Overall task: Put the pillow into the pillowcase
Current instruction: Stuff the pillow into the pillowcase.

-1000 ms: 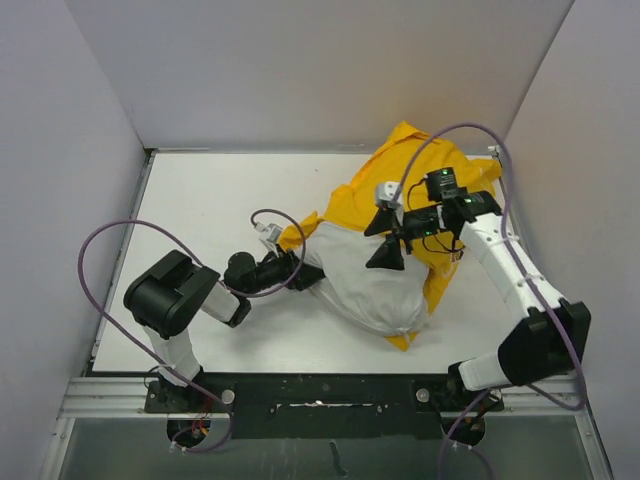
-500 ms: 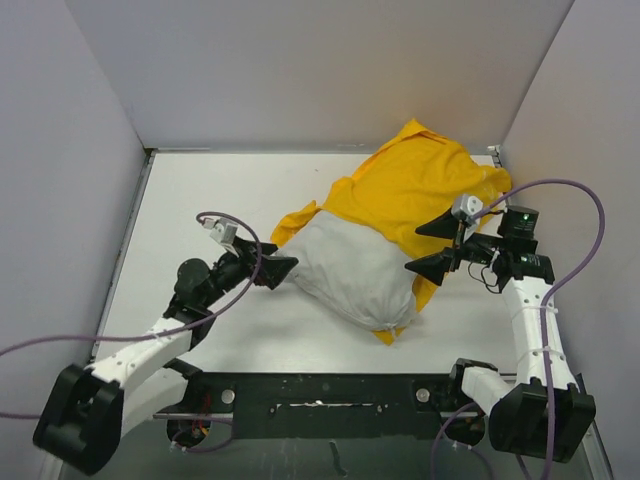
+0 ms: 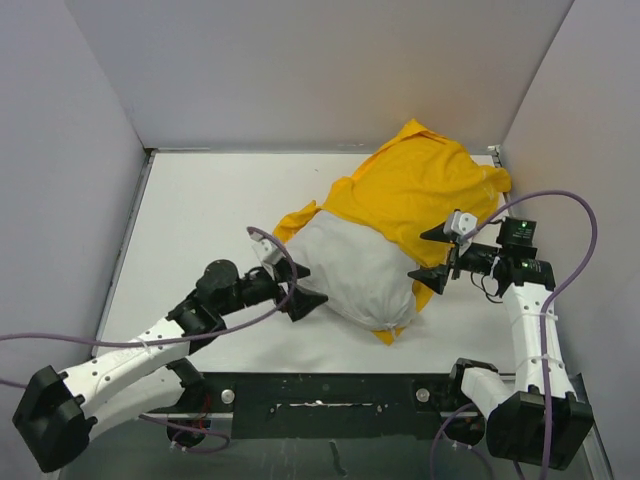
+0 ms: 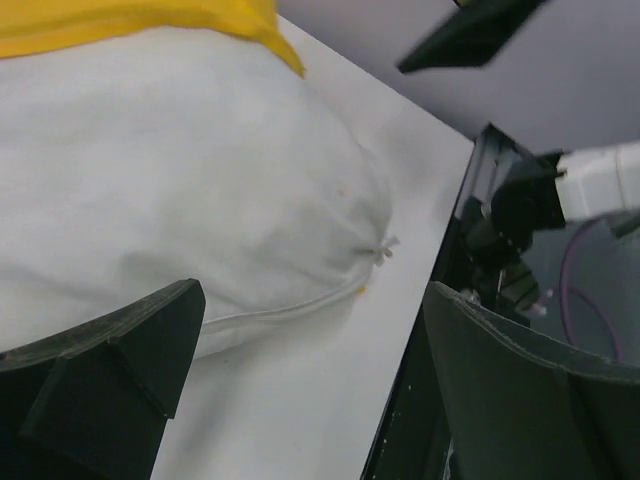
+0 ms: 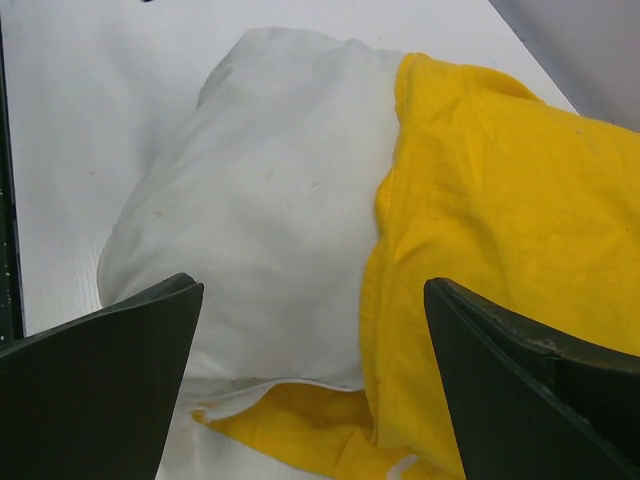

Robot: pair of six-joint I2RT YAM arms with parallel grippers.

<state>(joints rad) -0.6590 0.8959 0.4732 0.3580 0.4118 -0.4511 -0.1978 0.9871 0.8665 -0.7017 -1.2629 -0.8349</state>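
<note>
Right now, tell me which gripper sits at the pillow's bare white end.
The left gripper: its open jaws face the uncovered white pillow, while the right gripper is over by the yellow pillowcase.

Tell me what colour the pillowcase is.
Bright yellow; the pillowcase shows best in the right wrist view.

The left arm lay low, its forearm angled forward and to the right. The left gripper had its two fingers spread wide and gripped nothing. The right arm rose steeply from its base with the wrist turned leftward, and the right gripper also gaped, empty.
</note>
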